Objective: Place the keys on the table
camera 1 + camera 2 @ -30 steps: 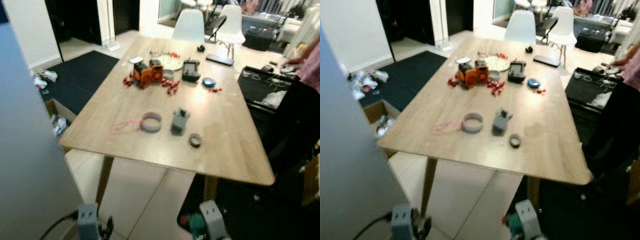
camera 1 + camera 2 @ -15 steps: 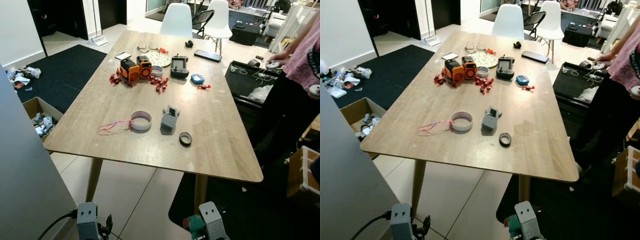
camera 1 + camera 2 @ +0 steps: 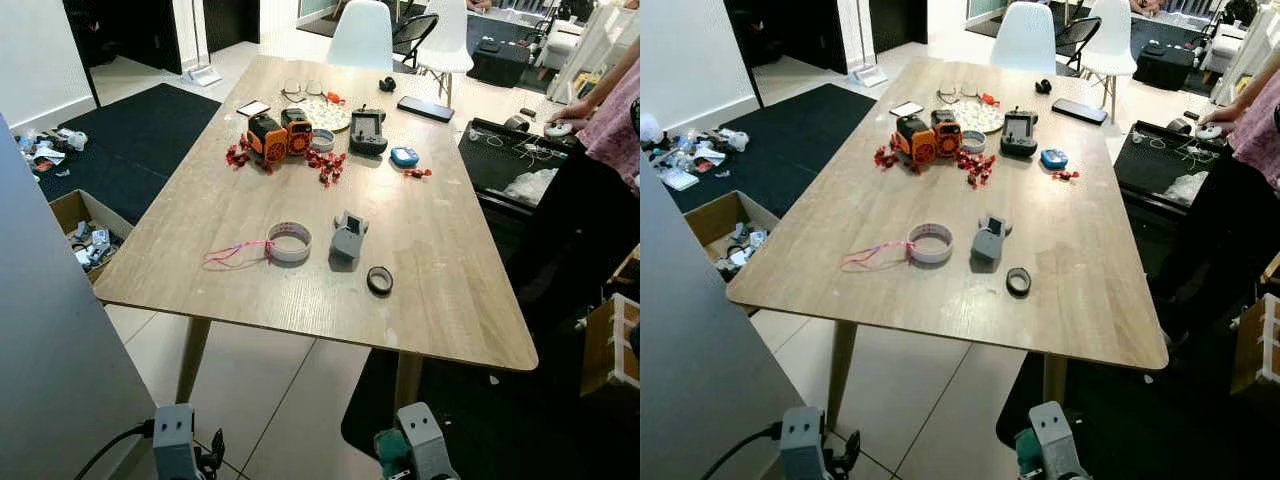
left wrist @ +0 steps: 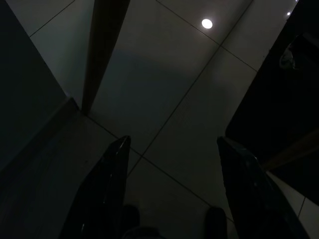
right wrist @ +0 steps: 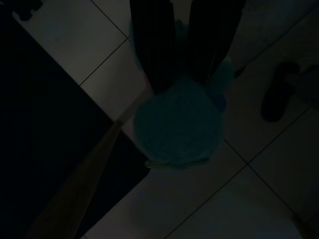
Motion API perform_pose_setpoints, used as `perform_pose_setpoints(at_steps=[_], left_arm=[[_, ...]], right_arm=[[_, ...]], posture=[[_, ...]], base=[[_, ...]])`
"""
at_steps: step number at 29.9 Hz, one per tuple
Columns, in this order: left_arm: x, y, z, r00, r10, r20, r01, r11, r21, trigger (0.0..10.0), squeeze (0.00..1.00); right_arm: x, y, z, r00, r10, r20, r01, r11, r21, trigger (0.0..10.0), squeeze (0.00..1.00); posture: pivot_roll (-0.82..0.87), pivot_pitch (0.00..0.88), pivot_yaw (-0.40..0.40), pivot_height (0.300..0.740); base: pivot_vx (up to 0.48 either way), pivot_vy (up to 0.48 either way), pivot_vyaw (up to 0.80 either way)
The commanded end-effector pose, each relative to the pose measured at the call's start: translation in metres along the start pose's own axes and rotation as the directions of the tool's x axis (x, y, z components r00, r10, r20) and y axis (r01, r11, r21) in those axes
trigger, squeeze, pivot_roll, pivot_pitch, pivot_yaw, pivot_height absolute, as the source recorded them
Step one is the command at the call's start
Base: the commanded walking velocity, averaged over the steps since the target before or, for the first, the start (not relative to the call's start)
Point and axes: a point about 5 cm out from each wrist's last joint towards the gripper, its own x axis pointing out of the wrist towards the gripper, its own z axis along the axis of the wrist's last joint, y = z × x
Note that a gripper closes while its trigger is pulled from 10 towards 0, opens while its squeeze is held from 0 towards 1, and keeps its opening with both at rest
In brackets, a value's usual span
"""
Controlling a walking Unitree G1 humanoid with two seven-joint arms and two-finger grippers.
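Right pincer (image 5: pixel 187 74) hangs low at the robot's side, clenched on a teal fluffy ball (image 5: pixel 177 122), likely the keys' fob; keys themselves not discernible. The ball also shows by the right wrist (image 3: pixel 392 455). Left pincer (image 4: pixel 172 199) is released, holding nothing, pointing at the floor tiles (image 4: pixel 164 89). Tabletop (image 3: pixel 440 250) lies ahead and above both pincers, its near edge closest, long axis running away from the robot. Bare wood sits right of the black ring (image 3: pixel 379 280), on the right arm's side. Judgement: raise and reach forward there.
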Motion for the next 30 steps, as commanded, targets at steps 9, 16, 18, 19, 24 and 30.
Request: perform_pose_setpoints(at_steps=[9,16,18,19,24,30], left_arm=[[-0.005,0.01,-0.002,0.999,0.038,0.009,-0.039,0.997,0.072,10.0,0.0],[-0.007,0.01,-0.002,0.999,0.039,0.021,-0.041,0.997,0.059,10.0,0.0],[-0.007,0.01,-0.003,0.999,0.035,0.021,-0.036,0.998,0.057,10.0,0.0],[-0.007,0.01,-0.003,0.999,0.031,0.022,-0.033,0.998,0.058,10.0,0.0],[-0.007,0.01,-0.003,0.999,0.028,0.024,-0.029,0.998,0.063,10.0,0.0],[-0.007,0.007,-0.003,0.999,0.017,0.031,-0.019,0.998,0.061,10.0,0.0]], right_arm=[[-0.001,-0.001,-0.004,1.0,-0.013,-0.015,0.014,1.0,0.017,10.0,0.0],[-0.001,-0.002,-0.003,1.0,-0.019,-0.012,0.019,1.0,0.015,10.0,0.0],[-0.002,-0.006,-0.005,0.998,-0.052,-0.019,0.053,0.998,0.029,10.0,0.0],[-0.002,-0.009,-0.005,0.997,-0.077,-0.022,0.078,0.996,0.039,10.0,0.0],[-0.006,-0.021,-0.008,0.986,-0.164,-0.036,0.165,0.985,0.056,10.0,0.0],[-0.024,-0.066,-0.024,0.902,-0.421,-0.097,0.428,0.901,0.069,10.0,0.0]], posture=[[0.06,0.054,-0.073,0.74],[0.07,0.06,-0.074,0.74],[0.07,0.062,-0.072,0.74],[0.06,0.067,-0.067,0.74],[0.06,0.067,-0.066,0.74],[0.06,0.061,-0.066,0.74]], base=[[0.0,0.0,0.0],[0.0,0.0,0.0],[0.0,0.0,0.0],[0.0,0.0,0.0],[0.0,0.0,0.0],[0.0,0.0,0.0]])
